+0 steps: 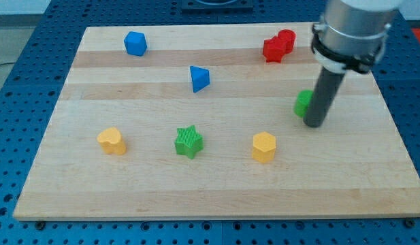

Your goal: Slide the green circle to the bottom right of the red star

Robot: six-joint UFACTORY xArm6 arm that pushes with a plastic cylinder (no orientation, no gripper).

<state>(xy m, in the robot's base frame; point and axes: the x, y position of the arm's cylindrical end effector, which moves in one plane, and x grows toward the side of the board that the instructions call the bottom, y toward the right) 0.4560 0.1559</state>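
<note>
Green circle [303, 103] touches my tip [314, 125] on the view's left.

Wooden board [216, 194]: one. Blocks on it, eight in all: two blue, namely one blue cube [135, 43] and one blue triangle [199, 78]; two red, the red star [273, 50] and a second red block [287, 38] touching it; two green, the green star [188, 141] and the green circle [303, 103]; two yellow, a yellow heart [112, 141] and a yellow hexagon [263, 147].
</note>
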